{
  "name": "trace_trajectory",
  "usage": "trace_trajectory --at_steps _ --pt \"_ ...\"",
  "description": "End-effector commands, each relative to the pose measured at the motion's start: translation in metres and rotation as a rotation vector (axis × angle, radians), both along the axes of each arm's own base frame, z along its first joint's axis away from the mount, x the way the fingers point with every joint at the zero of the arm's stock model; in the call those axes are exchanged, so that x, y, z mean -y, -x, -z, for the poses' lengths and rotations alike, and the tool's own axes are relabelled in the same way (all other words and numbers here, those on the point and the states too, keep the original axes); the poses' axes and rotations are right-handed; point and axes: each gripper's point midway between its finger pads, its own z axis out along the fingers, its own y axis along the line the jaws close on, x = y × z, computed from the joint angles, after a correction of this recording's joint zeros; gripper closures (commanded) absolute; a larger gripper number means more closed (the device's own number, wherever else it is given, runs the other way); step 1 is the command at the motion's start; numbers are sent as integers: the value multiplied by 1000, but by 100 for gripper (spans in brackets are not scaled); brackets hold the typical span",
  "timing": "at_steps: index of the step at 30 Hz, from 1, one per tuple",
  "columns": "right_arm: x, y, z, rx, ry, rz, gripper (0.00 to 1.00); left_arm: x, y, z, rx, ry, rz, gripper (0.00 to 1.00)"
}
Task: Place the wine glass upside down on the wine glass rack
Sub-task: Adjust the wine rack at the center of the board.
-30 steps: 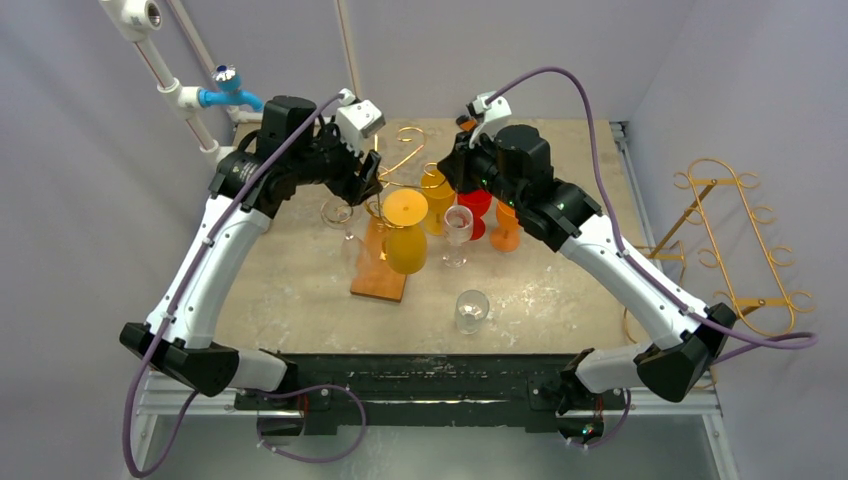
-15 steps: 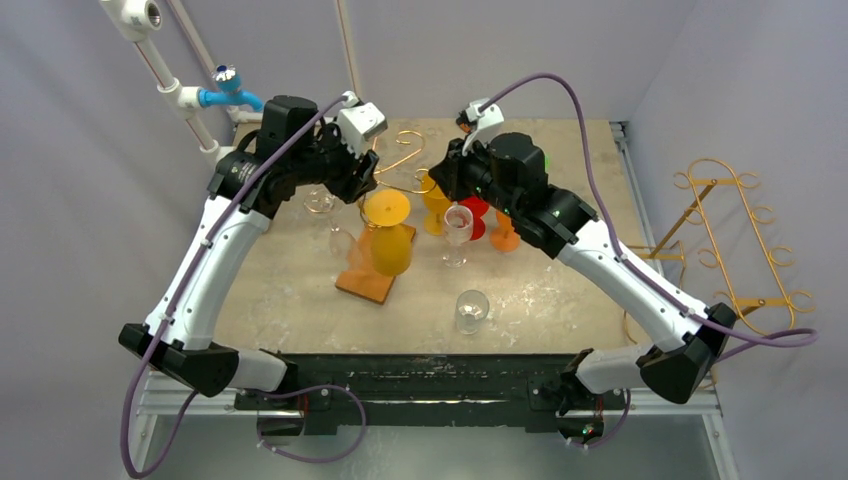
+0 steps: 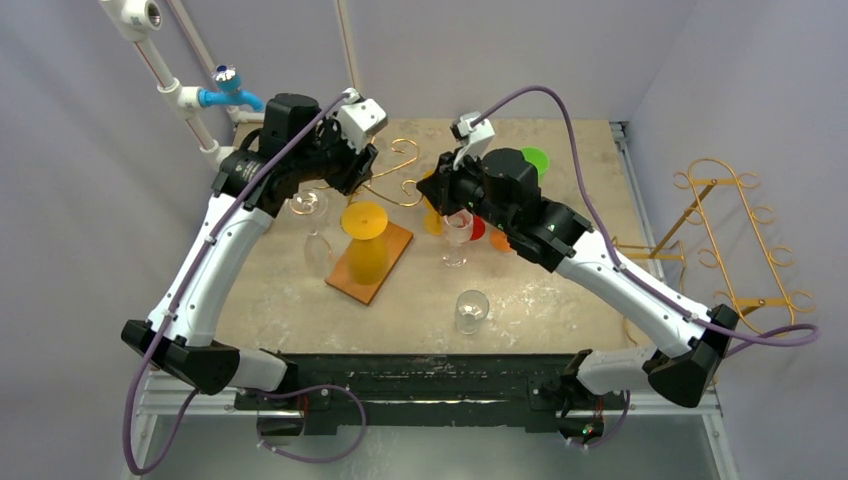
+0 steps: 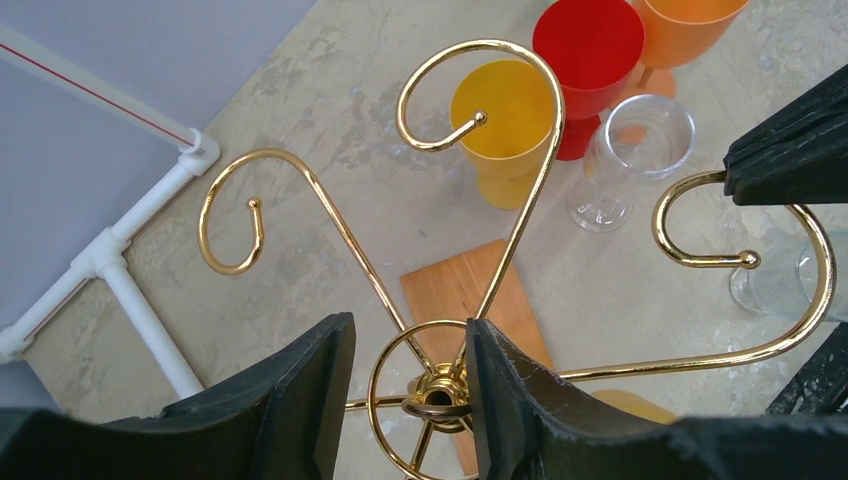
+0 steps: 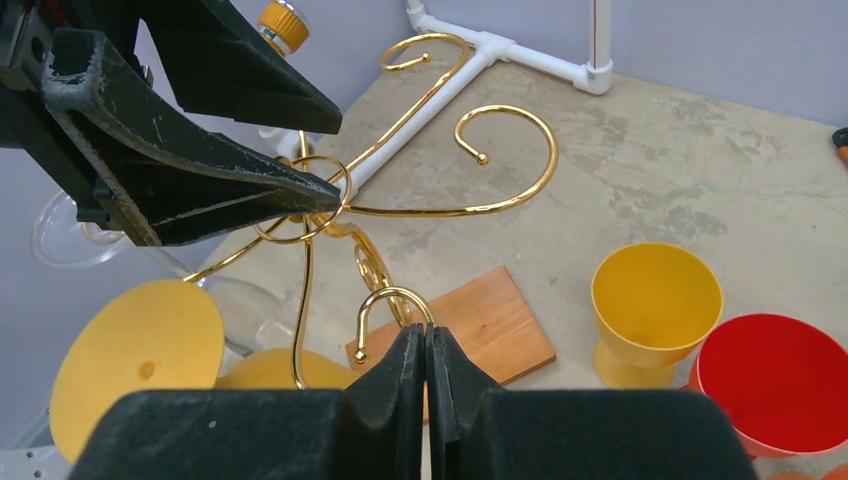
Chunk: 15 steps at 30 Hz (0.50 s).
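Observation:
The gold wire wine glass rack [image 3: 395, 175] on its wooden base [image 3: 385, 262] stands left of centre. A yellow wine glass [image 3: 365, 240] and two clear ones [image 3: 308, 203] hang on it upside down. My left gripper [image 3: 360, 165] straddles the rack's top ring [image 4: 385, 400]; one finger touches it and a sliver of gap shows at the other. My right gripper [image 5: 427, 345] is shut on a hook [image 5: 385, 300] of the rack. Clear glasses [image 3: 457, 228] [image 3: 471, 308] stand upright on the table; neither gripper holds a glass.
Yellow [image 3: 433, 215], red [image 3: 478, 228] and orange [image 3: 500, 238] glasses cluster under my right arm, a green one [image 3: 535, 160] behind it. A second gold rack [image 3: 735, 240] sits off the table's right edge. White pipes with a blue valve [image 3: 225, 95] stand at the back left.
The rack, its wooden base and the hanging glasses have shifted left and turned. My right arm moved slightly left with it. My left jaws have narrowed round the top ring.

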Motion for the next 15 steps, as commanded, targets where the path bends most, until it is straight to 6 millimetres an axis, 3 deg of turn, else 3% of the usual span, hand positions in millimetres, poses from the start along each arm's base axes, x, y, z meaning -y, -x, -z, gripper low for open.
trace_trajectory --at_steps 1,3,7,11,15 --pt "-5 18 37 -105 76 -43 87 -15 -2 2 18 -39 -58 53" --pt "-5 17 31 -105 72 -36 72 -15 -1 1 20 -38 -54 54" --pt "1 4 8 -56 70 3 54 -15 0 0 24 -37 -51 55" --pt "3 -17 -10 -43 63 25 48 -16 2 0 23 -42 -51 56" --pt "4 -44 -11 -56 71 45 45 -17 4 0 27 -43 -47 57"
